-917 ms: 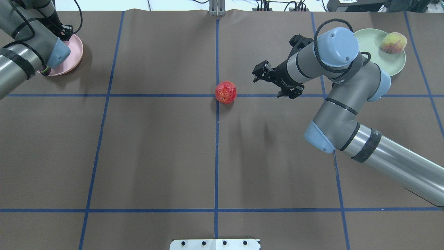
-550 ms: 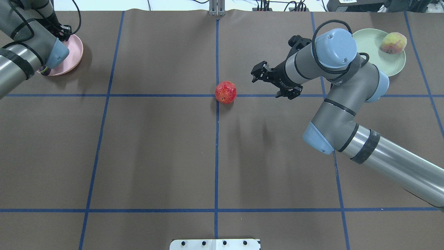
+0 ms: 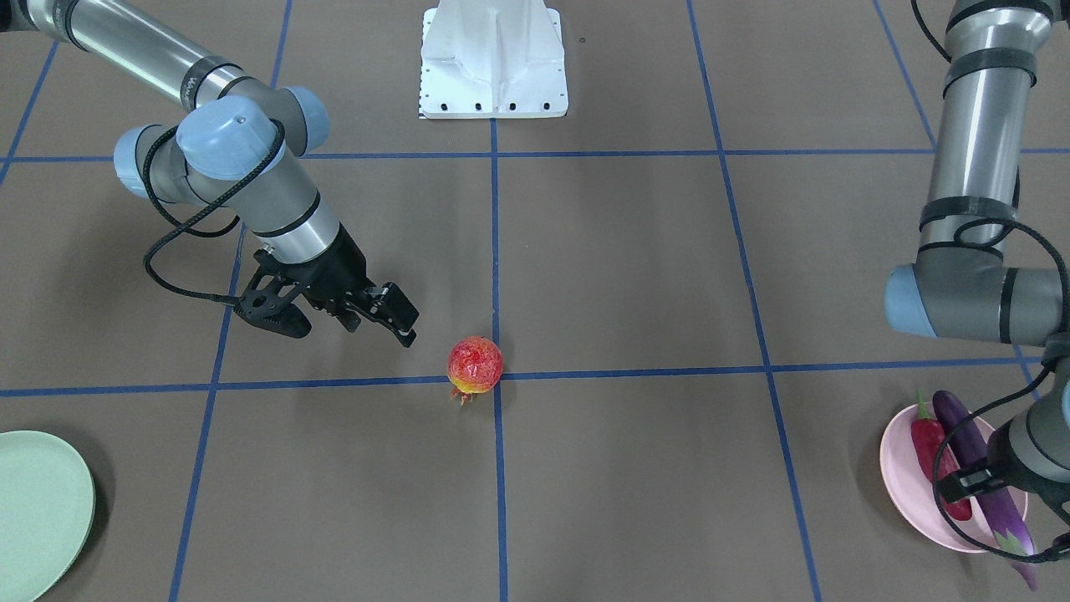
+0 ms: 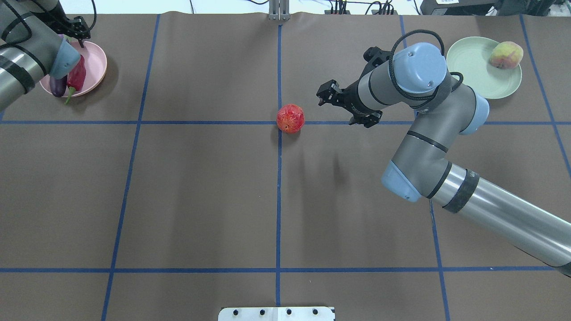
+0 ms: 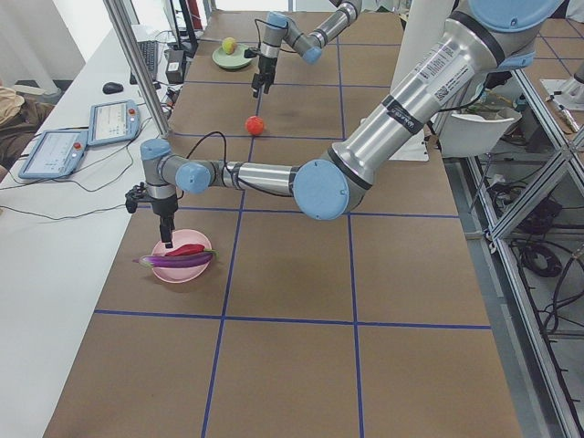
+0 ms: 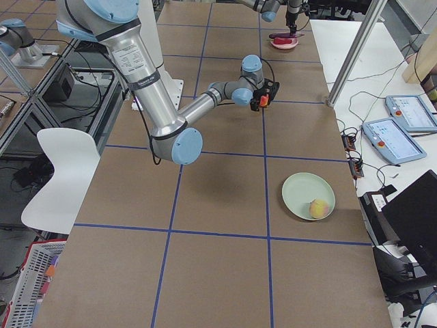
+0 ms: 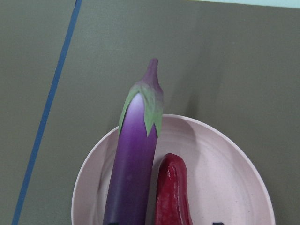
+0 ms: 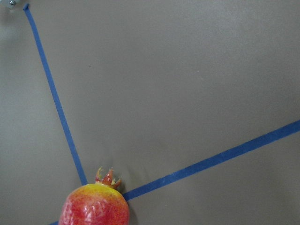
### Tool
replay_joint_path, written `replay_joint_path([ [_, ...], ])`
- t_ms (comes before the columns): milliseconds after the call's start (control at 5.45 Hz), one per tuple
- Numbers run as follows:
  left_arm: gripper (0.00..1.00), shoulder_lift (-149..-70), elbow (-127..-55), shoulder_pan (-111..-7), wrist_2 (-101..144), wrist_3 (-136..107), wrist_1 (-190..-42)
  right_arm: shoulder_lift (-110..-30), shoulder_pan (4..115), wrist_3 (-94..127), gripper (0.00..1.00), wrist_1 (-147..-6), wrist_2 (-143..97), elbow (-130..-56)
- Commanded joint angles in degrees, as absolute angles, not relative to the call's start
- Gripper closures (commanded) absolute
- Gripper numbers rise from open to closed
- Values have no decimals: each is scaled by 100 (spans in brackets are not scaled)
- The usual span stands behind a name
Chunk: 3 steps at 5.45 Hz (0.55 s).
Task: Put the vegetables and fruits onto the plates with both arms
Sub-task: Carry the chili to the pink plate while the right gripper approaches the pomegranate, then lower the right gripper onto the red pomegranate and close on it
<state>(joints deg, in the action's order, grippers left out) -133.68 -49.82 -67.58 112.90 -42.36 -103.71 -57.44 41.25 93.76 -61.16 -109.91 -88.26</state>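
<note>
Right gripper [image 4: 344, 106] spread wide, pomegranate [image 4: 290, 118] near its fingertips, untouched; left gripper [image 5: 165, 234], parted, hovers above eggplant [image 7: 133, 164] and chili [image 7: 172, 192].

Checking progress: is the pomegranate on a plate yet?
No, off. The pomegranate sits on the bare table, well apart from both the pink plate and the green plate.

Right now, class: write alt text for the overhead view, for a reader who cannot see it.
A pomegranate sits at mid-table, the right gripper open beside it. A peach lies on the green plate; an eggplant and chili lie on the pink plate.
</note>
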Motion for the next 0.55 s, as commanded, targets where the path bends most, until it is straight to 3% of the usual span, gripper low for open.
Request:
replay_joint_path([
  [0,0,-13386,-5341,-6820,11703,-4245,-10267,-5583,4052,9387,0,-6117,-10916,-8667],
  [367,0,-13368,-5581,-6812,11927,-4324,-10257,-5197,3728,9798,0,-6135,-10288,-8351],
])
